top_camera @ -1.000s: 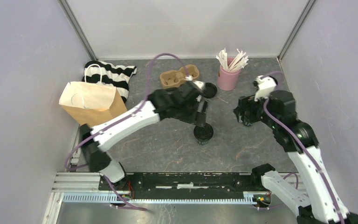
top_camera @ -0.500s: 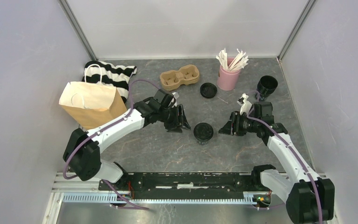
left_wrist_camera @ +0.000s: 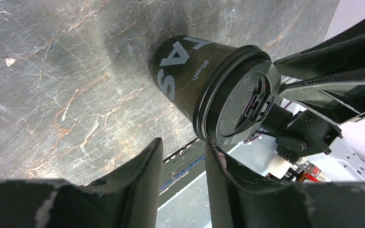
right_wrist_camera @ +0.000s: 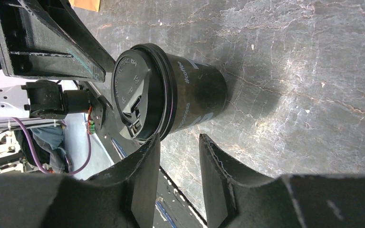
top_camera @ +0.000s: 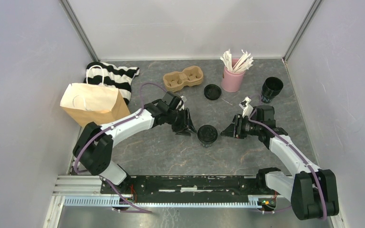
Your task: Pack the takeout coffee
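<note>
Where left claw (top_camera: 189, 129) faces cup (top_camera: 207, 135), narrow gap

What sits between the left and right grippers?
The lidded black cup stands upright between the left gripper and right gripper, touched by neither; the top view shows it.

Robot manipulation test cell in a laboratory. Plain pale walls (top_camera: 24, 71) close the bench on three sides, joined by bare metal corner posts (top_camera: 78, 28). A dark marble-patterned tabletop (top_camera: 171, 156) ends at an aluminium rail (top_camera: 76, 183), to which the left arm (top_camera: 123, 126) and right arm (top_camera: 290, 152) are bolted. The goods are staged props, mostly apart from one another: brown paper bag (top_camera: 92, 102), striped cloth (top_camera: 116, 76), pulp carrier tray (top_camera: 183, 79), pink cup of sticks (top_camera: 232, 80), lidded black cup (top_camera: 207, 135), open black cup (top_camera: 271, 89), loose lid (top_camera: 212, 91).
</note>
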Robot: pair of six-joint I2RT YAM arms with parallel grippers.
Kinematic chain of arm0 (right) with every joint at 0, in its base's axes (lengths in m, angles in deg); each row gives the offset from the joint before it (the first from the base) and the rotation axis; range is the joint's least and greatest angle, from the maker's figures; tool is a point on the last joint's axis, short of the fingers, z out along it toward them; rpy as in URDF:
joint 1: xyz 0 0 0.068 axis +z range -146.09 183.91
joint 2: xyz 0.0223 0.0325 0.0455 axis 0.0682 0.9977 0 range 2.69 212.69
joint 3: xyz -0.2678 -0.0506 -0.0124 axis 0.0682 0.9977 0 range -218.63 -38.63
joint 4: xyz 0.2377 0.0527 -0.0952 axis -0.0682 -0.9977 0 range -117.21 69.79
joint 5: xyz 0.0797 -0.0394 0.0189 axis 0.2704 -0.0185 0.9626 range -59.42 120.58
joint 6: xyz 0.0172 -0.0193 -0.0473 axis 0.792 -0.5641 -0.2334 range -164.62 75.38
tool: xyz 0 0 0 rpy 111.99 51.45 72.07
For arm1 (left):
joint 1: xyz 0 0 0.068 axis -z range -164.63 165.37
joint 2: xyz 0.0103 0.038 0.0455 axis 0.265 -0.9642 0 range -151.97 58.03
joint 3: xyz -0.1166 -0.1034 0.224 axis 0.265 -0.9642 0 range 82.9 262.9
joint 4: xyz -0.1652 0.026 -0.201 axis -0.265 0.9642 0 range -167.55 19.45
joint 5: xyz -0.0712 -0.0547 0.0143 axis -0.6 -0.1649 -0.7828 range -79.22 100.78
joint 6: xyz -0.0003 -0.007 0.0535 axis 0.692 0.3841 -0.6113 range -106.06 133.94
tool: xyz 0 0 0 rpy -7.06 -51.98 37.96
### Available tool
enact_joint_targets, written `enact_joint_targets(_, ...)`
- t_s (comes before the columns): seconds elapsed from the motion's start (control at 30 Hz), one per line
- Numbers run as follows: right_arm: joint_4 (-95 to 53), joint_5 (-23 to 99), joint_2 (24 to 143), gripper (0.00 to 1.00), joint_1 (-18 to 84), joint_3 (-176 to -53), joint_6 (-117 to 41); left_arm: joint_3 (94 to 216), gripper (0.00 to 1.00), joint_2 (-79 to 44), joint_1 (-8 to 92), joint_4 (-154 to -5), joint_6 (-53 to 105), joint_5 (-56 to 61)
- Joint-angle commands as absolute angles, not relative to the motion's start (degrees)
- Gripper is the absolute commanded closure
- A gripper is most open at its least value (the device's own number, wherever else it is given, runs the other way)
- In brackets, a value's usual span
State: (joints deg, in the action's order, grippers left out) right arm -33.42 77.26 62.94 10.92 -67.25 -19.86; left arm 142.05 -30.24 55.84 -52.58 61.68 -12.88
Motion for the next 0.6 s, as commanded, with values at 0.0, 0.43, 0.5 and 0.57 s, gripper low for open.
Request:
enact_joint_targets(0.0, -25.9, 80.0, 64.2, 0.59, 10.8, -65.4, -17.4, 142.5, 0.56, -31.0, 55.8, -55.3, 61.8, -14.8)
enact_joint_targets(0.43, -23.8, 81.4, 67.1, 0.61, 10.8, -66.0, -17.7, 144.3, 0.55, -33.8, 55.9, -55.8, 61.4, -15.4)
enact_joint_targets(0.5, -23.6, 81.9, 67.5, 0.61, 10.8, -66.1, -17.7, 144.6, 0.55, -34.3, 56.0, -55.8, 61.4, -15.5)
enact_joint_targets(0.57, -23.6, 81.9, 67.7, 0.6, 10.8, -66.2, -17.6, 144.8, 0.55, -34.6, 56.1, -55.8, 61.3, -15.5)
